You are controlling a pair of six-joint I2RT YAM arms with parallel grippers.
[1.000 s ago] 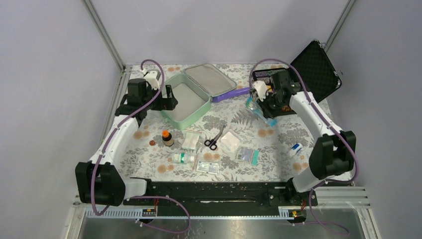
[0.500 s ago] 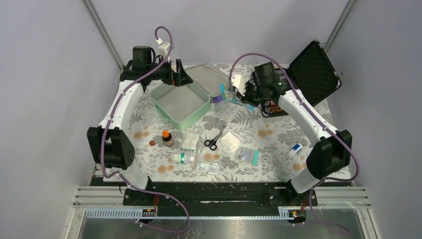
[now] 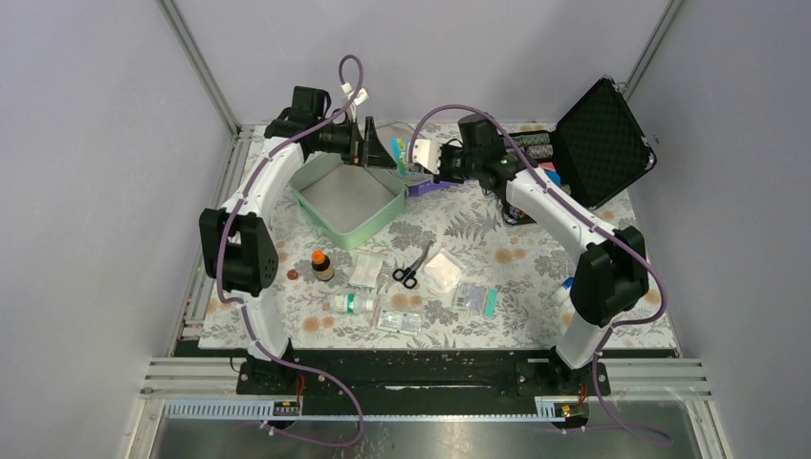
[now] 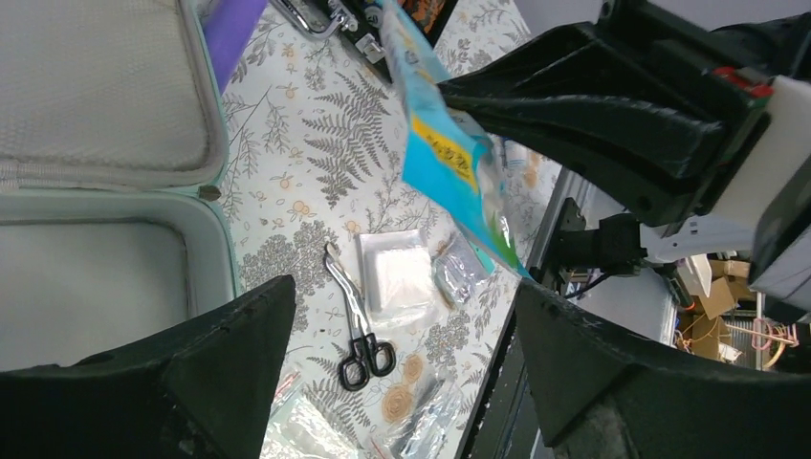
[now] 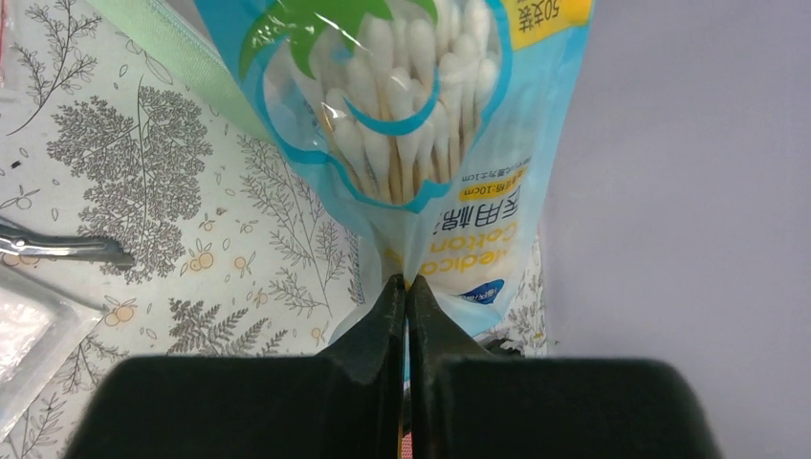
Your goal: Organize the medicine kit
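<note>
Just beside the medicine kit [image 3: 375,218], right gripper [image 5: 406,287] clamps swab bag [image 5: 411,115]; left gripper [image 4: 400,292] gapes.

Left jaws and swab bag [image 5: 421,124] crowd the medicine kit's [image 3: 330,220] far corner.

The top camera looks down from behind; both wrist cameras sit close, sharing the swab packet [image 4: 449,153] ahead of the right claw [image 5: 406,284].
</note>
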